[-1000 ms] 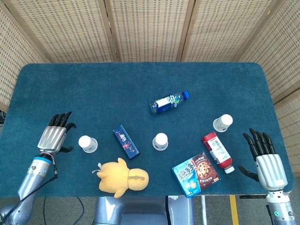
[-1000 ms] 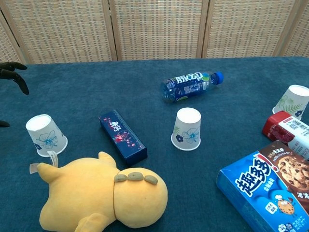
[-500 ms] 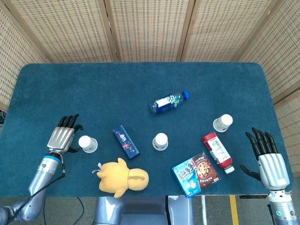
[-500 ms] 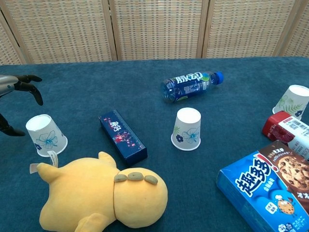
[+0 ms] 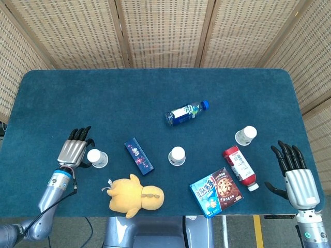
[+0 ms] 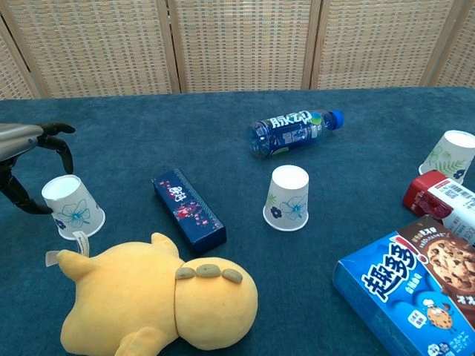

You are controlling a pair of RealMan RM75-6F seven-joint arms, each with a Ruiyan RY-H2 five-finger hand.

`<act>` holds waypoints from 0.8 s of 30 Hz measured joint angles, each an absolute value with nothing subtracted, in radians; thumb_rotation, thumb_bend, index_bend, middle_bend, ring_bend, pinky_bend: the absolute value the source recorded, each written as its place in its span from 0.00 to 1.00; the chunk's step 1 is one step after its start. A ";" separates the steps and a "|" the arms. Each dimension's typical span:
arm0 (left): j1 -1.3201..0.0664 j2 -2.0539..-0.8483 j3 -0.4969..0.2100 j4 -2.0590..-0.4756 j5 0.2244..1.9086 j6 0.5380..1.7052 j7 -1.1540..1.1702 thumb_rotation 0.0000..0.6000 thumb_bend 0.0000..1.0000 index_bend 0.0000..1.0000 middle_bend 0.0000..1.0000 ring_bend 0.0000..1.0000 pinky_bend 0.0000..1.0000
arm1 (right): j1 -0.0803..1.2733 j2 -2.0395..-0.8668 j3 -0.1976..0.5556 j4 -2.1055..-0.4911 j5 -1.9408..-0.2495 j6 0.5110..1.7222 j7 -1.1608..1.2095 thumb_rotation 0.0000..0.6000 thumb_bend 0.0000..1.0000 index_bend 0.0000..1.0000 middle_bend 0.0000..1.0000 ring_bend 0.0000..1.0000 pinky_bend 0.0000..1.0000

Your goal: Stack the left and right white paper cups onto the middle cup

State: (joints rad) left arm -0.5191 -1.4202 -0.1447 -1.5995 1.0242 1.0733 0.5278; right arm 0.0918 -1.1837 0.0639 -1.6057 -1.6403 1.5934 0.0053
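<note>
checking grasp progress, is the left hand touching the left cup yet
Cannot tell. Chest view shows the left hand open right beside the left cup, no plain contact or gap.

Blue-covered table (image 5: 103, 98) bears cups, bottles, boxes, plush duck (image 5: 135, 195).

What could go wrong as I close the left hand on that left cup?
1. The left hand sits right beside the left cup, fingers apart; a thin upside-down paper cup may crush or tip instead of lifting.
2. The plush toy lies just in front of that cup, and the dark blue box sits between it and the middle cup; a low carry could knock either.
</note>
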 measured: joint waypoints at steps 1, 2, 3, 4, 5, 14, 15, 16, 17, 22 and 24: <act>-0.522 -1.425 -0.144 -1.595 1.021 1.072 0.528 1.00 0.16 0.43 0.00 0.00 0.03 | 0.092 -1.184 0.064 -1.605 -1.640 1.594 0.006 1.00 0.15 0.05 0.00 0.00 0.00; -0.525 -1.428 -0.143 -1.594 1.019 1.071 0.528 1.00 0.16 0.43 0.00 0.00 0.03 | 0.092 -1.183 0.064 -1.605 -1.641 1.594 0.006 1.00 0.15 0.05 0.00 0.00 0.00; -0.527 -1.431 -0.143 -1.592 1.018 1.071 0.529 1.00 0.16 0.44 0.00 0.00 0.03 | 0.092 -1.183 0.064 -1.606 -1.641 1.594 0.008 1.00 0.15 0.05 0.00 0.00 0.00; -0.529 -1.434 -0.142 -1.592 1.018 1.073 0.529 1.00 0.17 0.44 0.00 0.00 0.03 | 0.092 -1.183 0.064 -1.606 -1.641 1.595 0.008 1.00 0.15 0.05 0.00 0.00 0.00; -0.530 -1.435 -0.141 -1.592 1.018 1.075 0.528 1.00 0.17 0.45 0.00 0.00 0.03 | 0.091 -1.182 0.064 -1.606 -1.641 1.595 0.009 1.00 0.15 0.05 0.00 0.00 0.00; -0.535 -1.430 -0.134 -1.613 1.033 1.092 0.518 1.00 0.20 0.45 0.00 0.00 0.03 | 0.090 -1.179 0.065 -1.608 -1.640 1.598 0.016 1.00 0.15 0.05 0.00 0.00 0.00; -0.535 -1.428 -0.134 -1.618 1.038 1.096 0.515 1.00 0.20 0.46 0.00 0.00 0.03 | 0.090 -1.179 0.065 -1.608 -1.639 1.596 0.016 1.00 0.15 0.05 0.00 0.00 0.00; -0.534 -1.423 -0.134 -1.628 1.046 1.102 0.511 1.00 0.20 0.46 0.00 0.00 0.03 | 0.090 -1.179 0.065 -1.608 -1.639 1.596 0.016 1.00 0.15 0.05 0.00 0.00 0.00; -0.534 -1.419 -0.135 -1.637 1.053 1.107 0.508 1.00 0.20 0.46 0.00 0.00 0.03 | 0.090 -1.179 0.065 -1.608 -1.639 1.596 0.017 1.00 0.15 0.05 0.00 0.00 0.00; -0.533 -1.390 -0.142 -1.703 1.089 1.132 0.488 1.00 0.20 0.46 0.00 0.00 0.03 | 0.091 -1.179 0.065 -1.609 -1.641 1.596 0.017 1.00 0.15 0.05 0.00 0.00 0.00; -0.533 -1.379 -0.146 -1.729 1.103 1.141 0.479 1.00 0.20 0.46 0.00 0.00 0.03 | 0.091 -1.179 0.064 -1.608 -1.640 1.595 0.018 1.00 0.15 0.05 0.00 0.00 0.00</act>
